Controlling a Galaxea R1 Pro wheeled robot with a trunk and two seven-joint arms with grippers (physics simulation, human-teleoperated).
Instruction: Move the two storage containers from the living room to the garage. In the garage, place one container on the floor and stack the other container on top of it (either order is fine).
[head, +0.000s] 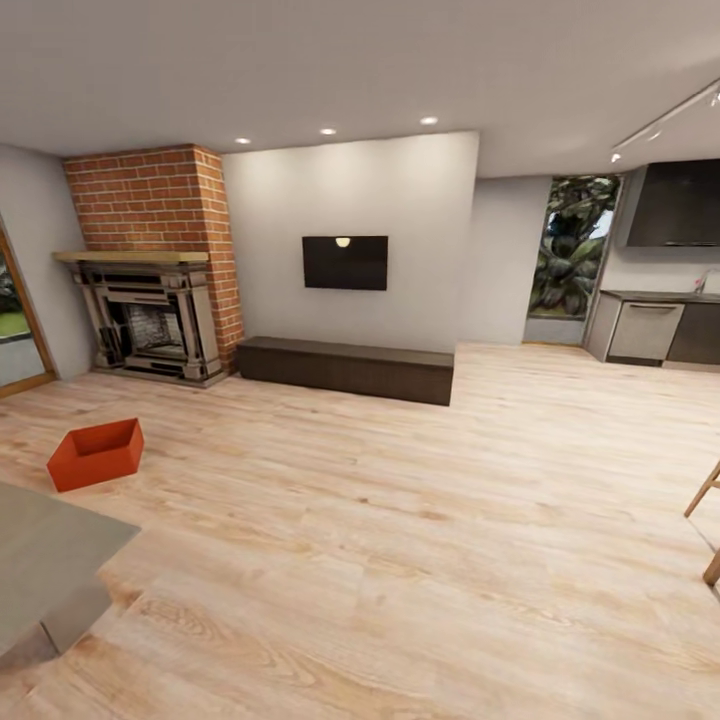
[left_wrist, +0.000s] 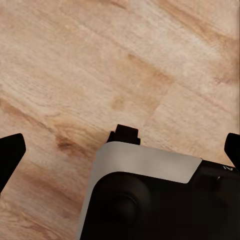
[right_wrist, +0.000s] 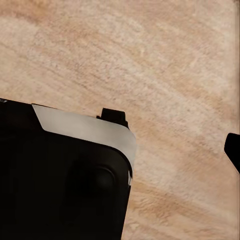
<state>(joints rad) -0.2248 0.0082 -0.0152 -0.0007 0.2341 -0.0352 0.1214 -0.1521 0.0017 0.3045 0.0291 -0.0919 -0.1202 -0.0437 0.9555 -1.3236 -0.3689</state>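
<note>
One orange-red open-topped storage container (head: 96, 453) sits on the living room's light wood plank floor at the left of the head view, in front of the brick fireplace (head: 152, 262). My left gripper (left_wrist: 120, 152) hangs open over the planks, its two black fingertips (left_wrist: 10, 152) spread to opposite edges of the left wrist view, with nothing between them. My right gripper (right_wrist: 120, 150) also hangs over the wood floor. One black fingertip (right_wrist: 233, 150) shows at the frame edge, spread wide, and the other blends into my dark base. The container is far from both grippers.
A grey table corner (head: 50, 560) juts in near left. A low dark bench (head: 345, 368) runs under the wall TV (head: 345, 262). Kitchen units (head: 655, 330) stand far right, and wooden chair legs (head: 708, 520) show at the right edge. My base (left_wrist: 150, 200) sits under both wrists.
</note>
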